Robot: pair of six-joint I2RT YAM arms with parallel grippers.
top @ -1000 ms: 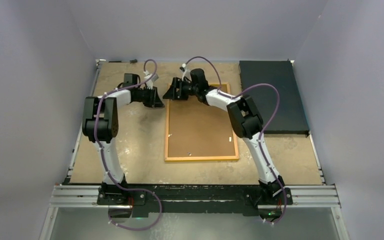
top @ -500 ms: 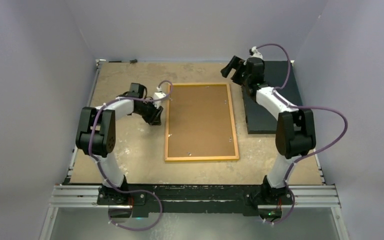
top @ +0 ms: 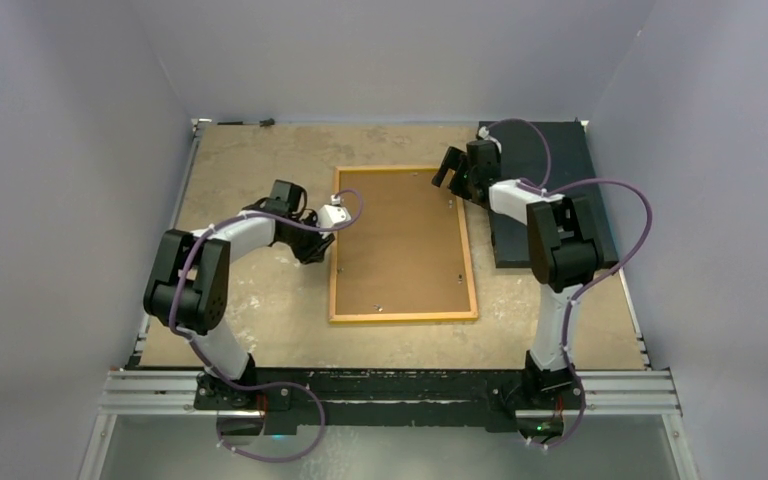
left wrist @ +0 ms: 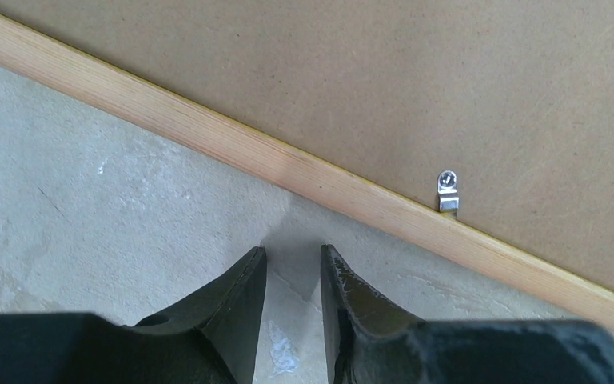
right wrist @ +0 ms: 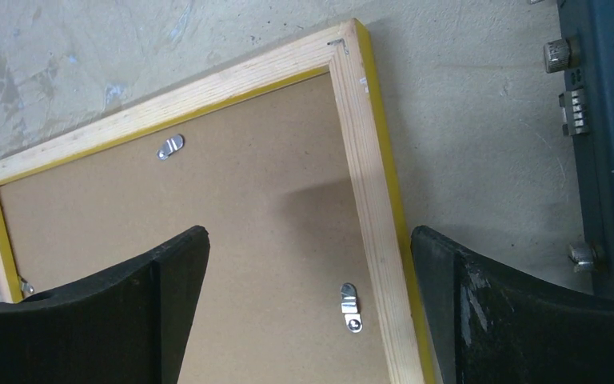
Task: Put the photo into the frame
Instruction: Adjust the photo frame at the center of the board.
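The frame (top: pixel 334 262) lies face down mid-table, its light wood back (right wrist: pixel 368 160) up and yellow showing along its edge. A brown backing board (top: pixel 400 235) fills it, held by small metal clips (right wrist: pixel 350 306). The photo is out of view. My left gripper (top: pixel 311 246) hovers low over the table just outside the frame's left rail (left wrist: pixel 208 132). Its fingers (left wrist: pixel 240 296) stand a narrow gap apart with nothing between them. My right gripper (top: pixel 449 166) hangs wide open above the frame's far right corner. The right rail sits between its fingertips (right wrist: pixel 440 264).
A dark rectangular case (top: pixel 555 190) with knobs on its side (right wrist: pixel 600 120) lies at the back right, close beside the frame. The tabletop (top: pixel 250 300) is worn and beige. Grey walls close in the left, right and back.
My right arm swung out to the far right, then came back over the frame's far right corner, jaws opening wide. My left gripper slid nearer along the left rail and parted slightly.
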